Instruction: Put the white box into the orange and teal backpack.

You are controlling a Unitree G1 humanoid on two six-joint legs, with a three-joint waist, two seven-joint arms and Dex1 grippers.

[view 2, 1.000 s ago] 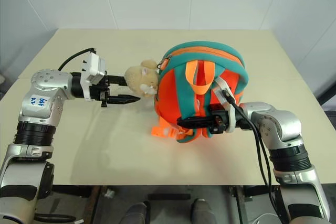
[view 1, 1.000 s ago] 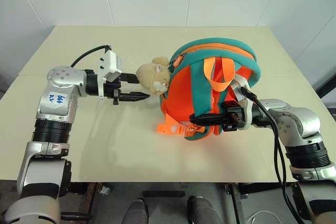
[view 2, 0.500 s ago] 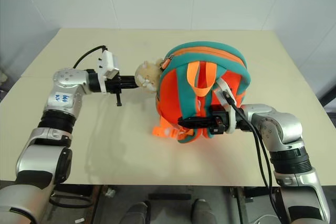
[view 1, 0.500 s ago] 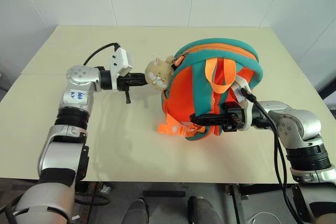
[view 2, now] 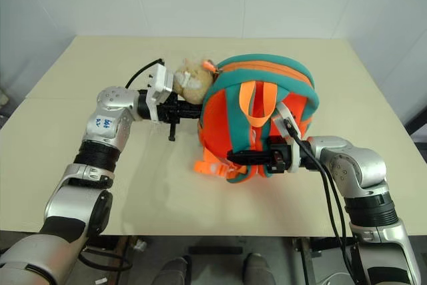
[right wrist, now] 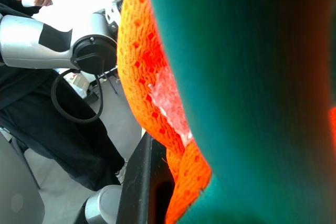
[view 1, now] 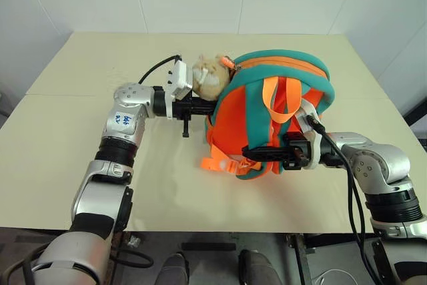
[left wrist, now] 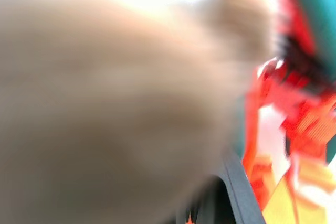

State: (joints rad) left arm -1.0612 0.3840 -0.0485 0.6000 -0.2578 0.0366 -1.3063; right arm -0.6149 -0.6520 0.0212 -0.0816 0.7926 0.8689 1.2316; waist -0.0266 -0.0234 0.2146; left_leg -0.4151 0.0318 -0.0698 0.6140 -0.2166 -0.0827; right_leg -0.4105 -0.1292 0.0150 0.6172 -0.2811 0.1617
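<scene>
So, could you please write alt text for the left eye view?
An orange and teal backpack stands on a beige table. The right gripper clamps a strap low on its front; the left gripper, shut, presses at its side under a tan plush toy.

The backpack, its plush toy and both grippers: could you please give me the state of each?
orange and teal backpack: upright on the table, zipper appears closed.
plush toy: attached, pressed against the backpack's upper left side.
left gripper: shut, at the backpack's side.
right gripper: shut on the backpack's strap.
</scene>
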